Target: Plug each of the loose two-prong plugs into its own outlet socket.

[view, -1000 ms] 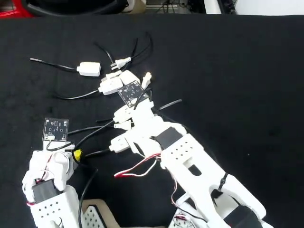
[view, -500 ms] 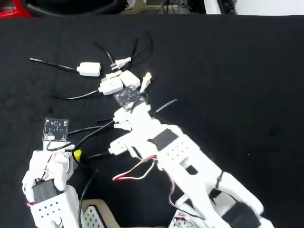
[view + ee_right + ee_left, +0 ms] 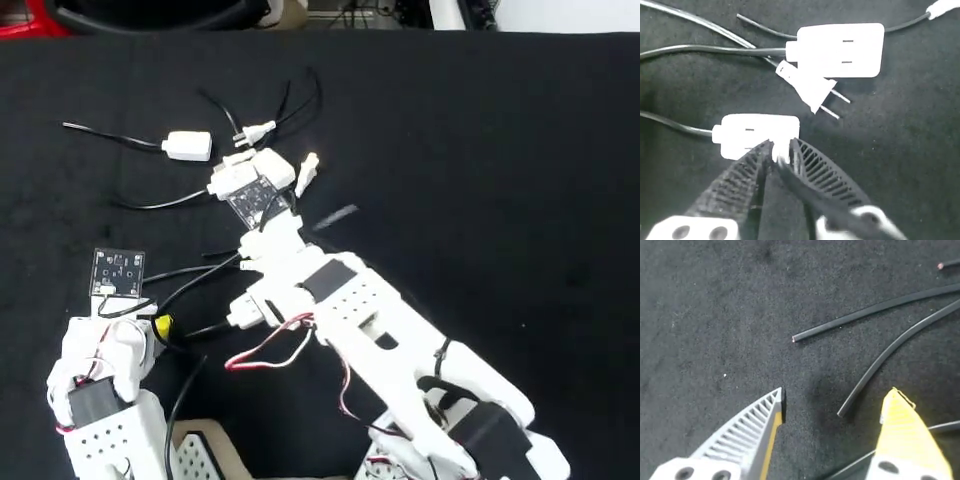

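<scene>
Plug [image 3: 782, 151] is pinched tight in the right gripper [image 3: 781, 145], pressed up against the end of a white socket [image 3: 756, 135]; a loose plug [image 3: 810, 90] lies just beside, between that socket and a second socket [image 3: 840, 50]. Left gripper [image 3: 837, 390] hangs wide open over the black cloth [image 3: 715, 315], couple of cables [image 3: 875, 311] near it.

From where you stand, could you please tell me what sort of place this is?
Probably a robotics test bench: a black-clothed table, two white robot arms, and loose plugs and outlet sockets laid out.
</scene>
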